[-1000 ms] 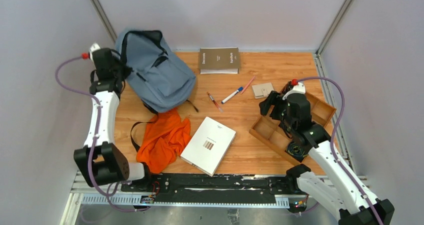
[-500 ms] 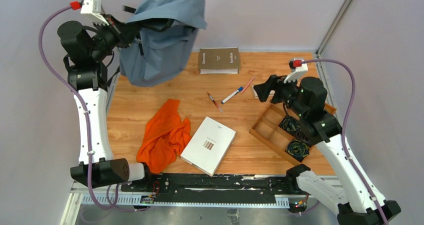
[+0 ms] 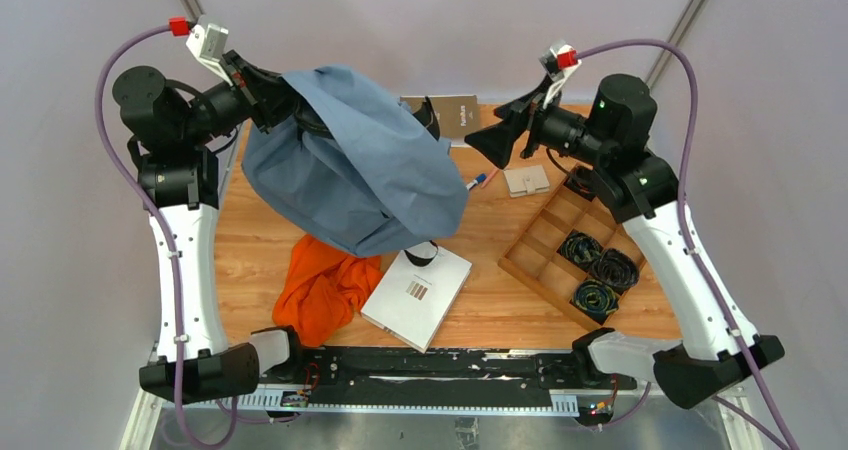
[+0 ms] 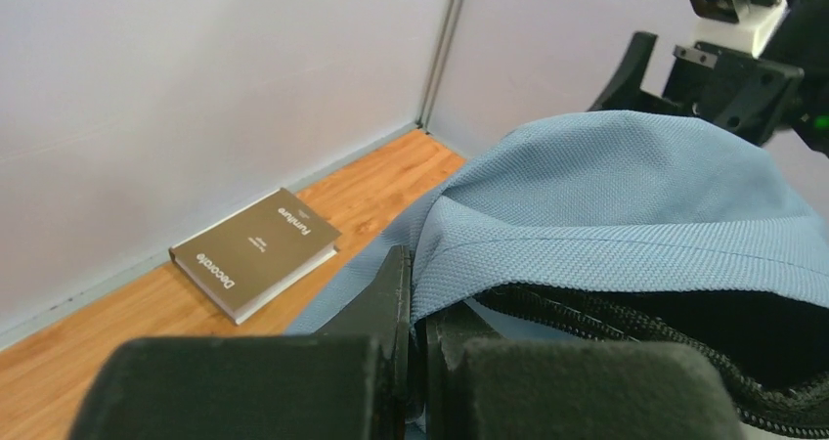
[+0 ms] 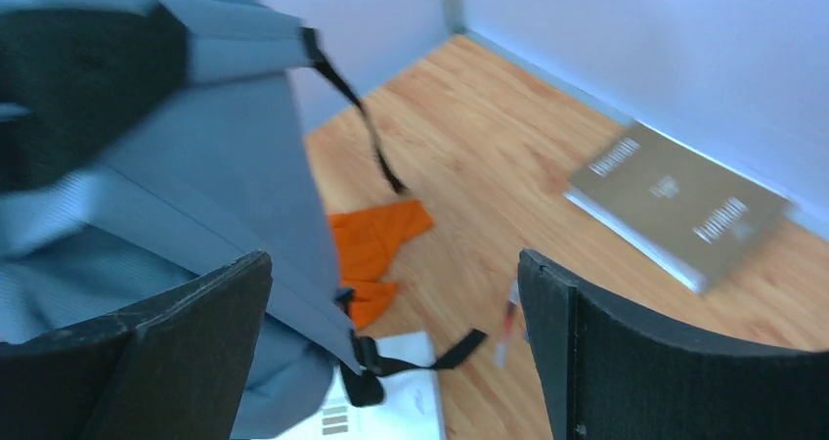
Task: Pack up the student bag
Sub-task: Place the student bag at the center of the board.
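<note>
The grey-blue student bag (image 3: 355,170) hangs in the air over the left half of the table, its black straps dangling above the white book (image 3: 418,290). My left gripper (image 3: 285,95) is raised high and shut on the bag's upper edge; the left wrist view shows the fabric (image 4: 606,196) pinched between the fingers (image 4: 386,308) next to a black zipper. My right gripper (image 3: 490,140) is open and empty, raised and pointing left at the bag, a short gap from it. In the right wrist view the bag (image 5: 205,166) fills the left side.
An orange cloth (image 3: 325,288) lies under the bag next to the white book. A brown book (image 3: 450,115) lies at the back. A marker (image 3: 478,181) and a small beige pad (image 3: 526,180) lie mid-table. A wooden tray (image 3: 560,225) with coiled cables stands right.
The left gripper swung the lifted bag right and forward over the table. The right arm rose from the tray and turned its open gripper toward the bag.
</note>
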